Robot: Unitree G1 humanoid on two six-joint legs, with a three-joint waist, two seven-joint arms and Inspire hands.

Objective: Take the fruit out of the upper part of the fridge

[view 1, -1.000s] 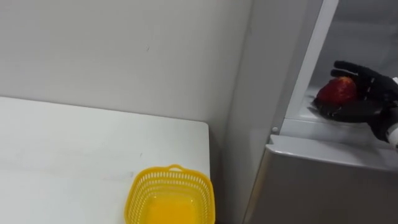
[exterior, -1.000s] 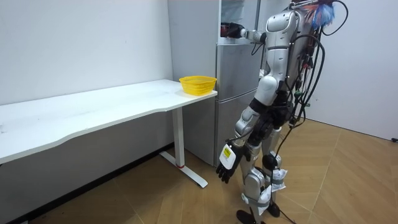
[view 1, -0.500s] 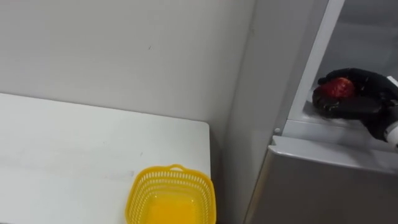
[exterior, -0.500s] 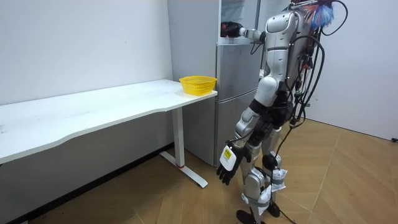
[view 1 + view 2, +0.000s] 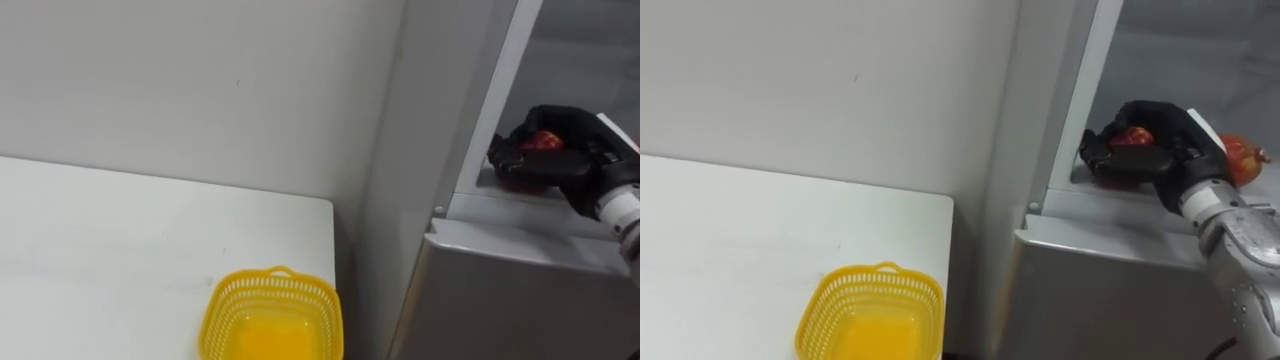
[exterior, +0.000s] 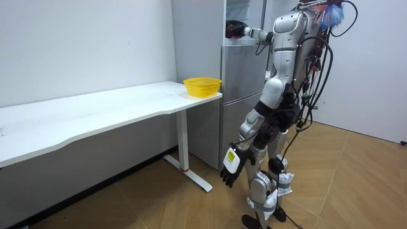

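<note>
Right hand (image 5: 572, 132) in the upper fridge compartment (image 5: 590, 50), fingers clamped round a red fruit (image 5: 541, 141) they mostly hide, left hand (image 6: 230, 168) hanging loose-fingered by the thigh, yellow basket (image 5: 272, 318) cut off below.

The right arm reaches forward at shoulder height, its forearm coming in from the lower right. The right hand (image 5: 562, 128) has fingers and thumb curled round a red fruit (image 5: 541, 141). The left arm hangs by the thigh, and the left hand (image 6: 230, 170) points down with loose fingers.
</note>
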